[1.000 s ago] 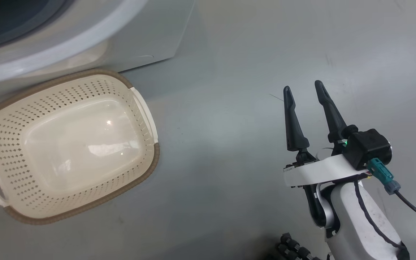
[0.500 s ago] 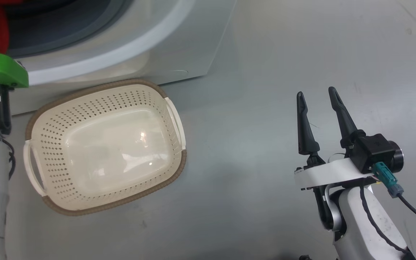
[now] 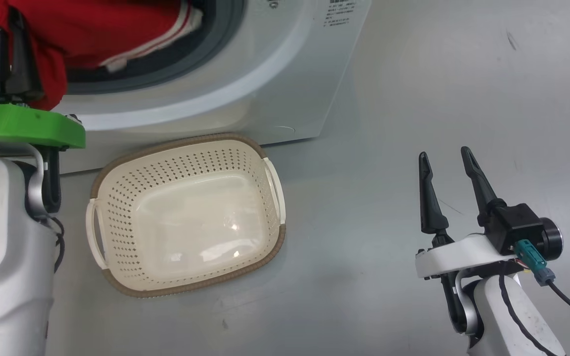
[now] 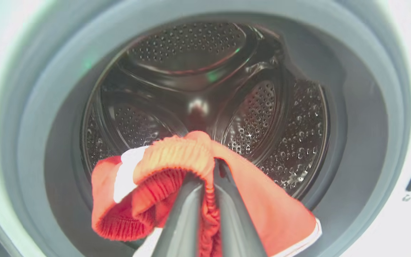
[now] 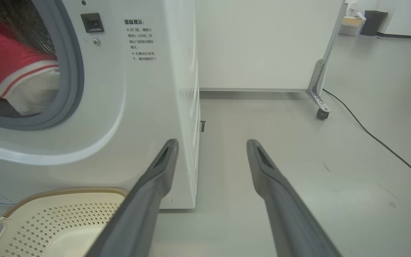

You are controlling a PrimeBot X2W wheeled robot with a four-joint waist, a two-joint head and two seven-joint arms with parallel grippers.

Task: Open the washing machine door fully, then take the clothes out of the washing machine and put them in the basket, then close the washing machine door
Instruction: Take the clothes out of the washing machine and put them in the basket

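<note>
The right hand (image 3: 443, 153), its two long dark fingers standing apart, hovers over the grey floor (image 3: 413, 74). It is well apart from the cream perforated plastic basket with a brown rim (image 3: 181, 141), which sits on the floor just before the big white front-loading washing machine (image 3: 275, 74). At the machine's opening, the left hand (image 4: 209, 175) is clamped on the bright red knit garment with white trim (image 4: 280, 221). The garment hangs from the left fingers in front of the perforated steel drum (image 4: 191, 60).
</note>
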